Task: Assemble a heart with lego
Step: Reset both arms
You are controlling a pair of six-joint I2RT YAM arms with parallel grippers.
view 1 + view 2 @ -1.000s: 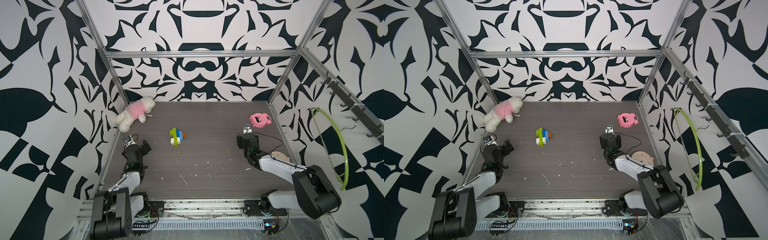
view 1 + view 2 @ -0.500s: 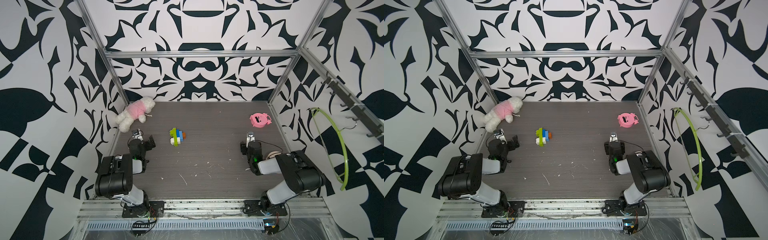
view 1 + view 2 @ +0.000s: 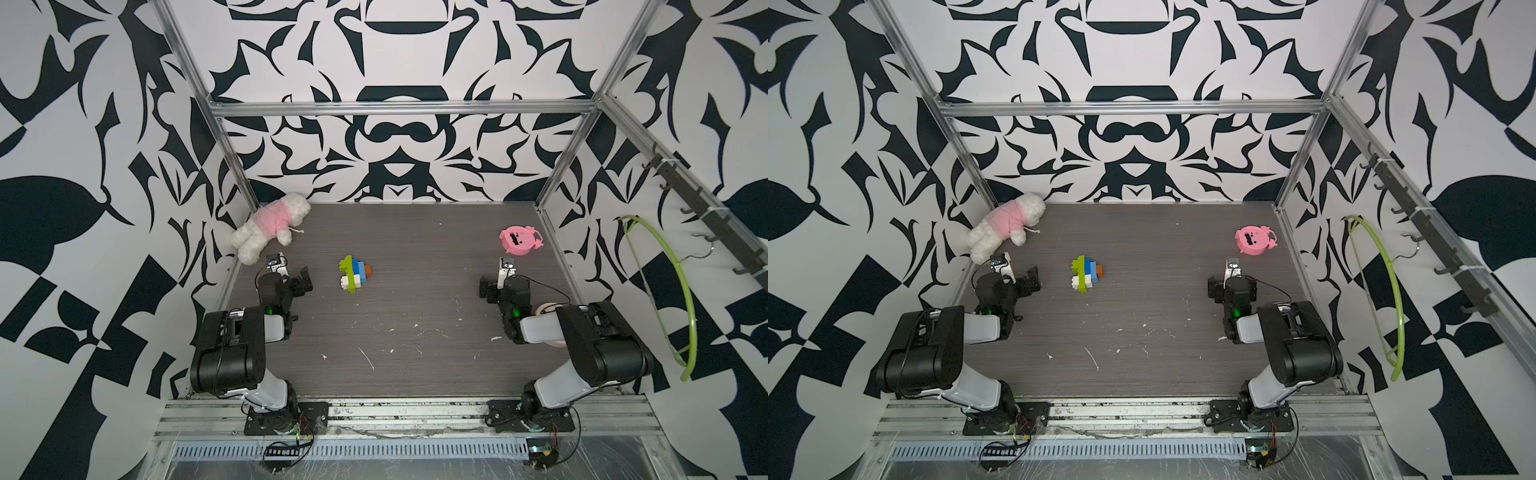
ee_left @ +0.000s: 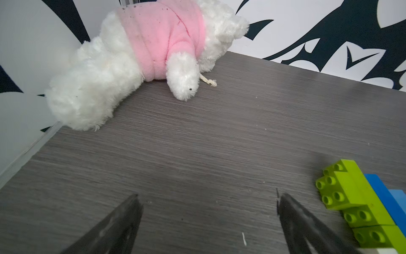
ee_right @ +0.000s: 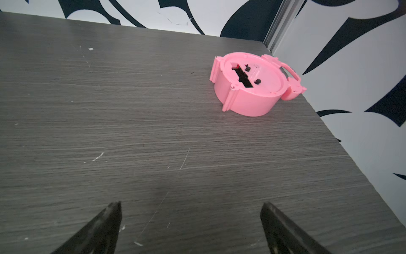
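The heart (image 3: 354, 274) lies near the left fingers (image 4: 301, 228), well apart from the right fingers (image 5: 98, 233); both stand wide open, empty.

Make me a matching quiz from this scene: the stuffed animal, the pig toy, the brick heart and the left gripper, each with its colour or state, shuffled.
Things:
1. stuffed animal
2. pig toy
3. brick heart
4. left gripper

Colour or state:
A. open, nothing between the jaws
B. green, blue, orange and white
C. round and pink
D. white with a pink shirt

Pairs: 1-D, 2-C, 3-B, 4-A
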